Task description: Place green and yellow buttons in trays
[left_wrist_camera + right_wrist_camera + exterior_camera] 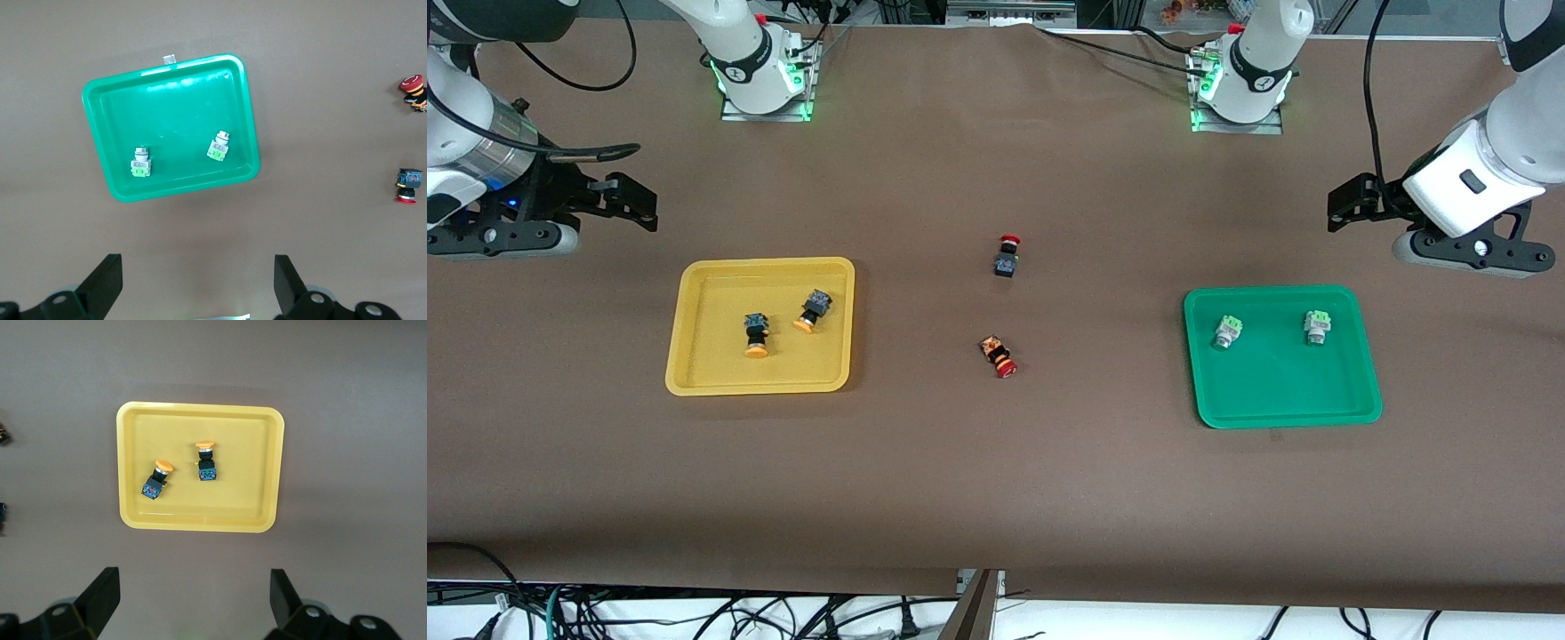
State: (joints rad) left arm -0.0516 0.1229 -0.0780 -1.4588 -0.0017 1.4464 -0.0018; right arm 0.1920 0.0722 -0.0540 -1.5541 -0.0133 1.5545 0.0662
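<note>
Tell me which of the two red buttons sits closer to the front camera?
The red button with its cap pointing toward the camera; the other red button lies farther back.

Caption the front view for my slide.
Yellow buttons in yellow tray, green buttons in green tray; both arms wait.

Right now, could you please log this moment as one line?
yellow buttons in yellow tray | green buttons in green tray | left gripper open | right gripper open

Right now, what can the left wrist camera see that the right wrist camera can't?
Only the left wrist view shows the green tray holding two green buttons, with the open left claw above the bare table.

Only the right wrist view shows the yellow tray holding two yellow buttons, with the open right claw.

Both see brown table and both claws are empty.
</note>
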